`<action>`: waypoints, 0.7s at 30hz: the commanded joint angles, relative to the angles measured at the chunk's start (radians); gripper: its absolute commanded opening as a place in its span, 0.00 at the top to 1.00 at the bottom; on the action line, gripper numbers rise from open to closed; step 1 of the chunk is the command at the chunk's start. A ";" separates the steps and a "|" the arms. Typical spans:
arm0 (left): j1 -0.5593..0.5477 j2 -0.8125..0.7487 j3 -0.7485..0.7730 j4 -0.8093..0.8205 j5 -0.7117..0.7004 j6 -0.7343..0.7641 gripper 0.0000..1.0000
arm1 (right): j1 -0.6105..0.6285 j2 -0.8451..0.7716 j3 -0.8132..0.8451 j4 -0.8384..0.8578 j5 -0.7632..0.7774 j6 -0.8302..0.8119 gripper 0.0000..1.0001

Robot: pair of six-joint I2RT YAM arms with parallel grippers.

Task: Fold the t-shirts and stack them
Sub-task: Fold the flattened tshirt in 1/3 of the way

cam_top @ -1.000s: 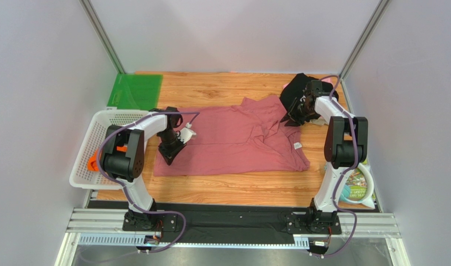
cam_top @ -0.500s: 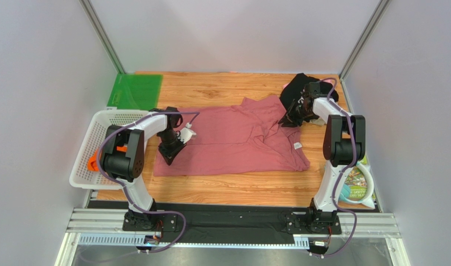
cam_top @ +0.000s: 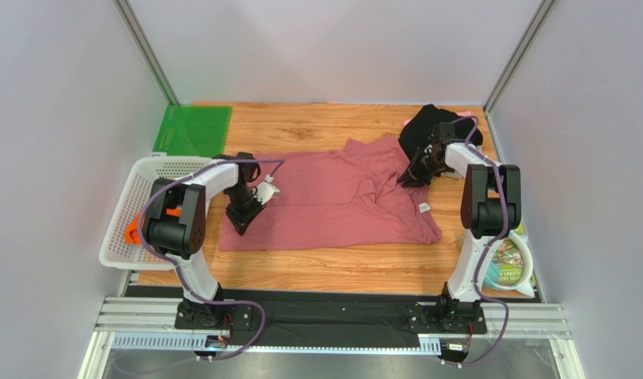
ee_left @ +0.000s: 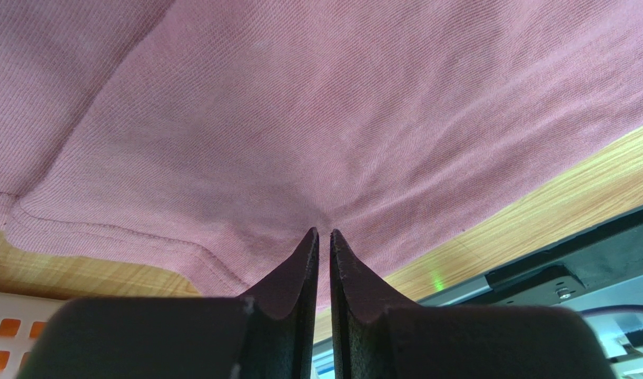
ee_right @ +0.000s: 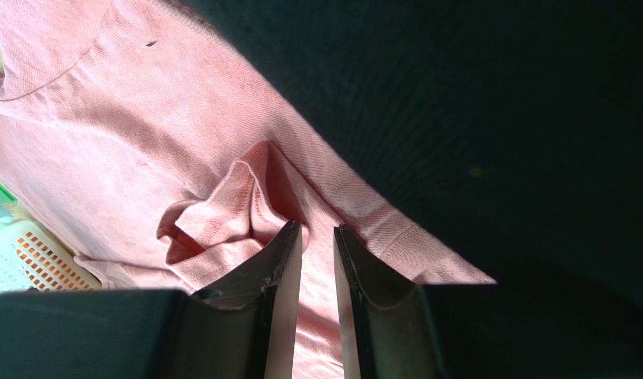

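Dusty-rose t-shirt lies spread across the wooden table. Left pincer is shut and empty over its left end. Right pincer, narrowly apart, sits at its right edge beside a black t-shirt; grip unclear.

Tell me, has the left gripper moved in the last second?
No. The left gripper still sits shut and empty over the dusty-rose shirt at the same spot beside the white basket.

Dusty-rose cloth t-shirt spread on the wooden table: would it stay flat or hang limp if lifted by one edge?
Probably limp: the dusty-rose cloth t-shirt lies in soft wrinkles. Likely light, since the knit looks thin. Pushed, it would likely bunch, given its folds.
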 commanded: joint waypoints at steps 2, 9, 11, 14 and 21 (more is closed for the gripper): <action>0.001 -0.026 0.010 -0.016 0.000 0.016 0.84 | 0.007 -0.035 0.003 0.017 -0.006 0.006 0.73; 0.000 -0.025 0.016 -0.016 0.002 0.013 0.84 | 0.052 0.002 0.058 0.013 -0.018 0.021 0.73; 0.001 -0.020 0.016 -0.015 0.002 0.011 0.85 | 0.066 0.014 0.076 0.011 -0.019 0.027 0.73; 0.001 -0.020 0.016 -0.015 0.005 0.011 0.84 | 0.081 0.034 0.090 0.017 -0.026 0.036 0.73; 0.001 -0.020 0.014 -0.016 -0.001 0.013 0.85 | 0.104 0.045 0.107 0.016 -0.029 0.033 0.73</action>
